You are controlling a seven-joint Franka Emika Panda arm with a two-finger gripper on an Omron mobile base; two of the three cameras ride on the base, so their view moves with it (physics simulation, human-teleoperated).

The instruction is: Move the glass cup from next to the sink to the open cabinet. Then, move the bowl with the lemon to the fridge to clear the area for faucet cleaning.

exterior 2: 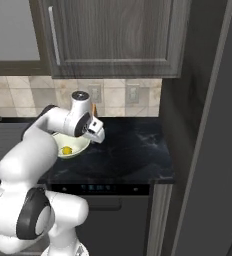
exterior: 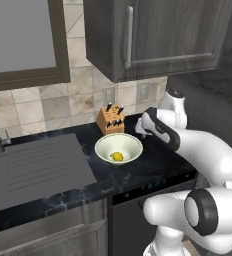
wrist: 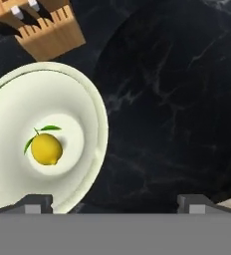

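Dark marbled countertop [exterior: 153,162] runs along the tiled wall, with the bowl [exterior: 118,148] mid-frame in the left base view and the lemon [exterior: 117,156] sitting inside it. Knife block [exterior: 111,119] is just behind. The pincer [wrist: 115,201] is spread wide, holding nothing, hovering just right of the bowl with one fingertip over its rim. My guess at the risk: closing on that sloped rim could tip the bowl and roll the lemon out. Arm's bent low, wrist angled down toward the countertop.

2 base views flank the arm, sharing the bowl [exterior: 118,148], hand view close above it
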